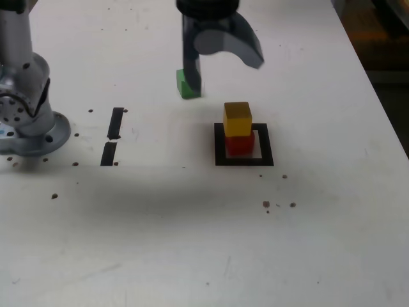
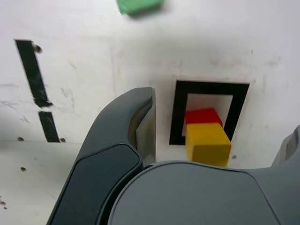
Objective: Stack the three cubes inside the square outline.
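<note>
Exterior view: small matte yellow cube (image 1: 237, 119) stacked on matte red cube (image 1: 240, 142) inside thin black tape square outline (image 1: 243, 160). Dark grey gripper (image 1: 225, 61) above, jaws wide apart, empty. Matte green cube (image 1: 186, 85) partly behind one finger.

yellow cube (image 1: 237, 118) atop red cube (image 1: 240, 142), green cube (image 1: 187, 85) apart.

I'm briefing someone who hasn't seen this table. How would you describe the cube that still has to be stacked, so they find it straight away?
Start at the black square outline on the white table, where a yellow cube sits on a red cube. Look beyond it, toward the exterior view's left, partly behind the raised gripper's left finger. The green cube lies there alone on bare table, the only cube outside the outline and unstacked.
</note>
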{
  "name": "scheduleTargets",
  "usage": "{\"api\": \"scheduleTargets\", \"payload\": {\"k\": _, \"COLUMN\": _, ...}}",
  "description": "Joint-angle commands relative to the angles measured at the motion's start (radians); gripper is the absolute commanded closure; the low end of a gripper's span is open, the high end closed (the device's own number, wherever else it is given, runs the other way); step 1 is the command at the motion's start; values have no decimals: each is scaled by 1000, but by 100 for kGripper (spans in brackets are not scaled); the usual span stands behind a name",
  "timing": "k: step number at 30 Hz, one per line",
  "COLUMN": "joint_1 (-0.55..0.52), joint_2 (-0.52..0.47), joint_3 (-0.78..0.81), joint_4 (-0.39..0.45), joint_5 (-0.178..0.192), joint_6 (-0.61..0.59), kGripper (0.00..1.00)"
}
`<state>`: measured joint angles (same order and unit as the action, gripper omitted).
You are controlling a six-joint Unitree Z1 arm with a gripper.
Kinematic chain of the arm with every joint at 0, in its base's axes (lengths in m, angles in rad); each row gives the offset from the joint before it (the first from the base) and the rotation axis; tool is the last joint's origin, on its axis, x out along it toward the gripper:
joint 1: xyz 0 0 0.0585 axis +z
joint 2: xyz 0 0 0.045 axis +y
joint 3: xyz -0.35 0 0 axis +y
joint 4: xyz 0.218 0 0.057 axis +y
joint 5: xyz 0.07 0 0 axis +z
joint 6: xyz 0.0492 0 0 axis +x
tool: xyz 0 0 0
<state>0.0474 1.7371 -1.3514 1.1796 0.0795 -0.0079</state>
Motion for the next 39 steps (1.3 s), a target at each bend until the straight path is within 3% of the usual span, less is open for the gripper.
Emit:
{"api": "scheduleTargets", "payload": {"k": 1, "joint_1": 18, "joint_2": -31, "joint_3": 32, "joint_4": -18, "joint_5": 14, "joint_6": 0, "kGripper": 0}}
{"api": "scheduleTargets", "payload": {"k": 8, "joint_1": 108, "joint_2": -82, "joint_3": 139, "joint_4": -75, "joint_5": 49, "joint_6": 38, "kGripper": 1}}
{"api": "scheduleTargets", "payload": {"k": 20, "joint_1": 227, "joint_2": -17, "joint_3": 177, "joint_4": -94, "joint_5": 64, "joint_6": 143, "kGripper": 4}}
{"api": "scheduleTargets", "payload": {"k": 39, "joint_1": 343, "joint_2": 145, "joint_3": 156, "joint_4": -146, "joint_5": 43, "joint_6": 245, "kGripper": 9}}
